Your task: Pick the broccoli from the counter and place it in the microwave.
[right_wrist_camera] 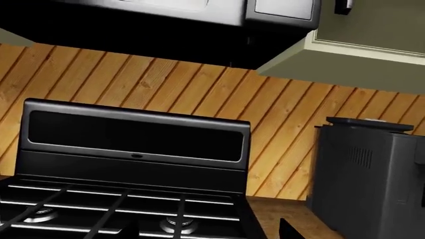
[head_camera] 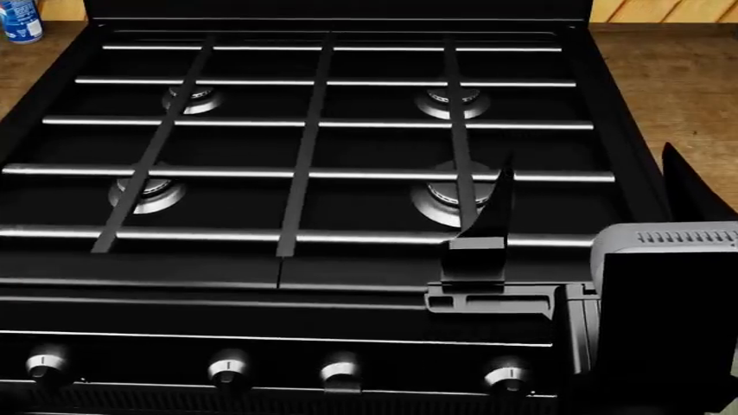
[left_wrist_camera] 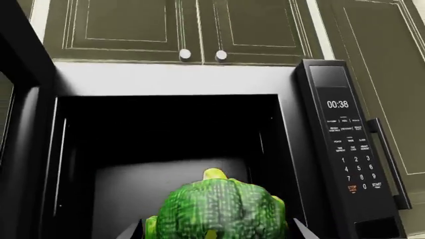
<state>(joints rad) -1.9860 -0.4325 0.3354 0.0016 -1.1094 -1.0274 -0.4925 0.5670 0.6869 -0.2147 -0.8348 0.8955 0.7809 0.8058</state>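
While left end effector (left_wrist_camera: 216,231) clamps broccoli (left_wrist_camera: 219,209) before open microwave (left_wrist_camera: 199,149), right end effector state unclear.

A blue-and-white can (head_camera: 21,22) stands on the wooden counter (head_camera: 680,86).

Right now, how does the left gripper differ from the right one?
The left gripper holds the broccoli between its fingers; the right gripper is open and empty. The left gripper faces the open microwave; the right gripper hangs over the front right of the stove. Both have dark fingers.
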